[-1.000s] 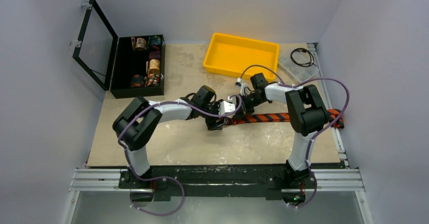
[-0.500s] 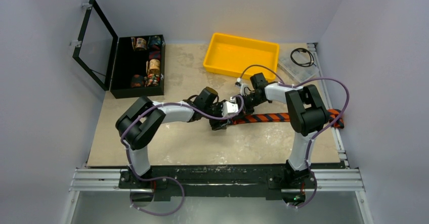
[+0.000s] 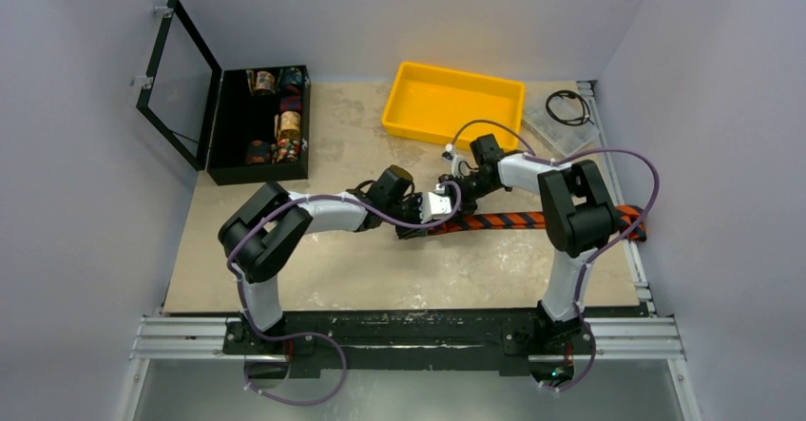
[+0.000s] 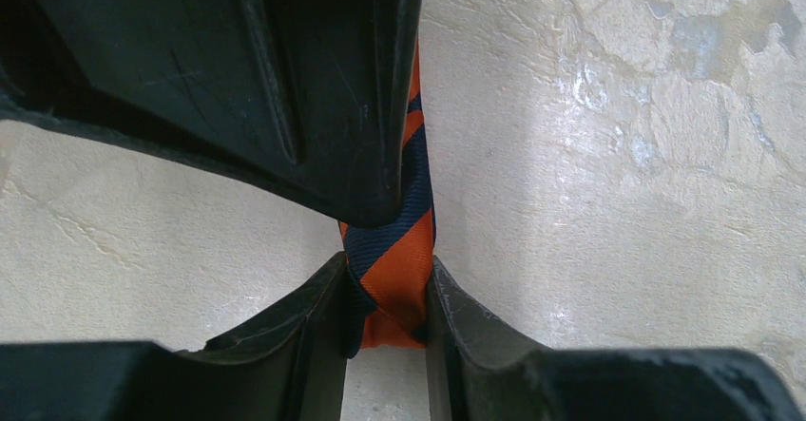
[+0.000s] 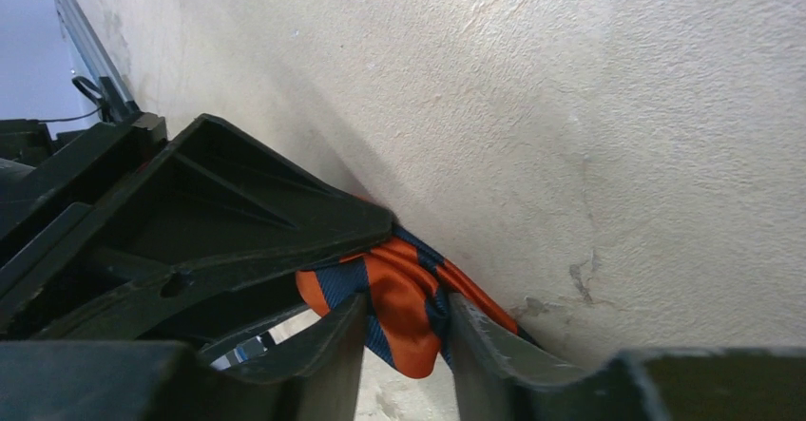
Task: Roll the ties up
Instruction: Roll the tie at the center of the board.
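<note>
**Both grippers meet on the tie's end at mid-table**

A mottled beige tabletop (image 3: 361, 269) sits between pale walls; at its far left stands a black case (image 3: 257, 172) with its lid (image 3: 176, 84) swung up and several patterned fabric rolls (image 3: 288, 126) in its compartments; a yellow tray (image 3: 452, 98) lies at the far middle, and a clear box (image 3: 556, 134) with a black cable (image 3: 568, 107) on it sits at the far right.

The striped tie (image 3: 513, 220), orange and navy, lies stretched across the table from the centre out to the right edge, partly hidden behind the right arm (image 3: 570, 207); the 2 grippers meet at its end near the centre.

The left gripper (image 4: 385, 269) is narrowed onto that end; its 2 fingers (image 4: 304, 316) press against both sides of a folded strip of the fabric, holding it.

The right gripper (image 5: 407, 305) has its jaws partly apart with a bunched fold of the tie between its fingers (image 5: 494, 345); the cloth touches both, yet I cannot tell whether they clamp it or merely flank it.

In the left wrist view the right gripper's black body fills the upper part of the view just beyond the pinch, and the tie runs along its edge.
</note>
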`<state>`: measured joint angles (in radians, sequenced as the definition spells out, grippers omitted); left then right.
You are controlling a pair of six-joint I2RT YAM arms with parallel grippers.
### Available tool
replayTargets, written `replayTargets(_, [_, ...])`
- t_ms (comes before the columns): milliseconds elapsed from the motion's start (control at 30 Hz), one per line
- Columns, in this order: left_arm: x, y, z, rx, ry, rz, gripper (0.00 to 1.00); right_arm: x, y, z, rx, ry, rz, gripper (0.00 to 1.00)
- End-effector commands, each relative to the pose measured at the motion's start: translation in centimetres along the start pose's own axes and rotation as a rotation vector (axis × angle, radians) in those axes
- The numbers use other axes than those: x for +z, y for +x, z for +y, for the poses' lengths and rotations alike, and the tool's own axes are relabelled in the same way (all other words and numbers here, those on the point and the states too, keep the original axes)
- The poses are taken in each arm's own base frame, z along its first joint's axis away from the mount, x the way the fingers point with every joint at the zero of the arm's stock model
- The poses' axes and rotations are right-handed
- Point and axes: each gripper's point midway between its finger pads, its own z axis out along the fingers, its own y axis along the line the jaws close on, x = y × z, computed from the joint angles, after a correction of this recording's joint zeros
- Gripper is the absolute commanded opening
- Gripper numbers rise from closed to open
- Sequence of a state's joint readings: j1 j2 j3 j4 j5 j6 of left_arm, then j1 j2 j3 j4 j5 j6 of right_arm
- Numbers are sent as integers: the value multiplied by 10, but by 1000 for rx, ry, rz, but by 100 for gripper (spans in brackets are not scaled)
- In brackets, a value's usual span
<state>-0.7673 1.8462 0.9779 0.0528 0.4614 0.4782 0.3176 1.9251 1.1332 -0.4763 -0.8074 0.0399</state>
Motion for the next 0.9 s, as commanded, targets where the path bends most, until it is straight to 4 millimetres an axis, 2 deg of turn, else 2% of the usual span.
replayTargets(0, [-2,26,-5,-40,-17,87,26,-19,-1,14,4,-33,-22,44])
replayTargets(333, [-3,28,-4,-31,-20,94,25,-18,12,15,45,-61,12,42])
replayTargets(467, [-3,27,-5,-22,-17,94,25,-11,6,10,56,-68,4,38])
replayTargets(700, [-3,29,-5,5,-11,95,25,-10,-2,14,63,-99,-10,34])
replayTargets(767, [-4,29,-6,8,-8,95,25,-9,0,12,67,-95,-9,26])
replayTargets(833, [-4,29,-7,7,-4,93,26,-8,1,7,69,-66,-10,6])
replayTargets(867, [-5,28,-7,3,-2,88,28,-7,3,2,72,-47,-10,0])
